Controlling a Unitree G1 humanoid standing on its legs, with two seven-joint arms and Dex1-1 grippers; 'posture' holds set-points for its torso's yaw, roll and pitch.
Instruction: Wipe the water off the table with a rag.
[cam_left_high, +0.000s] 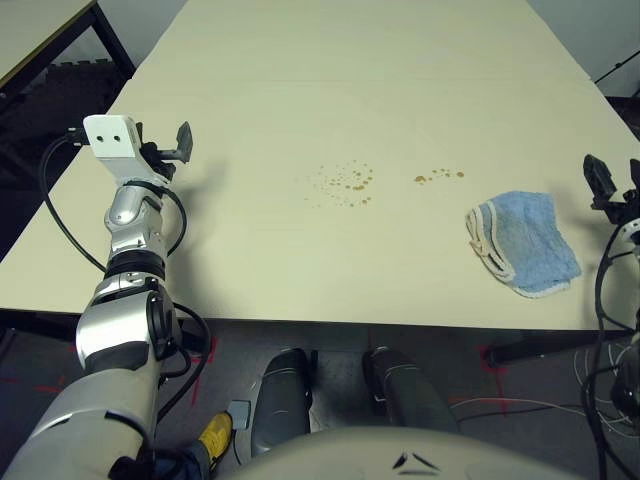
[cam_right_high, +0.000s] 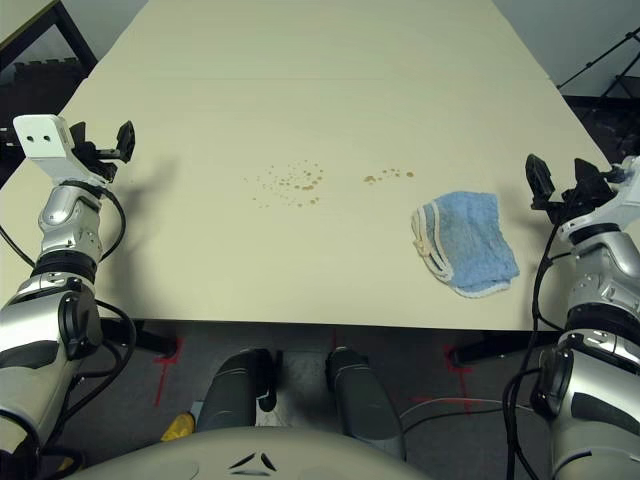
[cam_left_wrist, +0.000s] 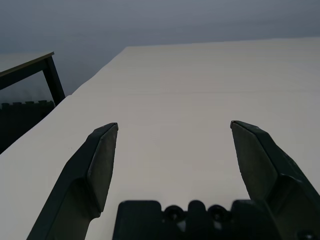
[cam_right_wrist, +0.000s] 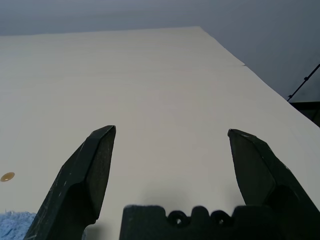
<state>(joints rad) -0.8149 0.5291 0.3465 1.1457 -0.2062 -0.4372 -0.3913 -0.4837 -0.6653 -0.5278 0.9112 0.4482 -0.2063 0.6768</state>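
Rag (cam_right_high: 463, 243) at our 2 o'clock, flat on tabletop (cam_right_high: 300, 90), its corner cut off in right wrist view | water (cam_right_high: 290, 184) at 12 | left hand (cam_left_wrist: 172, 150) wide, empty | right hand (cam_right_wrist: 170, 150) wide, empty

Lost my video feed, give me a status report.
Left gripper open, empty. Right gripper open, empty, beside the rag. Water unwiped on the table. Nothing in the way.
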